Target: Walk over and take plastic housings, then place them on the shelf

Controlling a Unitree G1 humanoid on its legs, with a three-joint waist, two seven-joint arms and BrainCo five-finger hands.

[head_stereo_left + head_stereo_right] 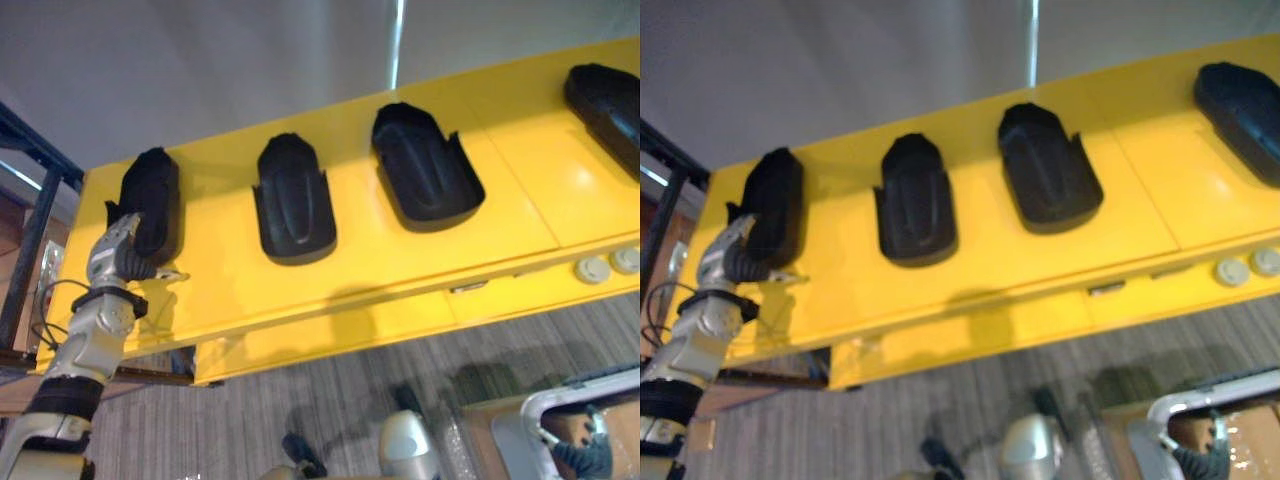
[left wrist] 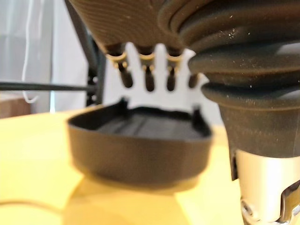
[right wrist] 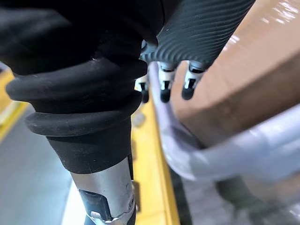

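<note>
- Plastic housings, four black ones, lie in a row on the yellow shelf (image 1: 520,190), well apart from one another.
- I see the leftmost housing (image 1: 152,200) near the shelf's left end, hollow side up in the left wrist view.
- To its right come the second housing (image 1: 295,200), the third housing (image 1: 425,165) and the fourth housing (image 1: 608,105) at the far right.
- My left hand (image 1: 130,255) is at the near end of the leftmost housing.
- Its fingers (image 2: 149,79) reach out straight and a little apart above the hollow. I cannot tell if they touch it.
- My right hand (image 1: 578,455) hangs low at the near right, beside a cardboard box (image 3: 243,70) and a grey tube (image 3: 243,150).
- Its fingers (image 3: 165,89) are loose and straight, holding nothing.
- Two pale round knobs (image 1: 593,268) sit on the shelf's near right edge.
- Grey carpet (image 1: 300,400) lies below.
</note>
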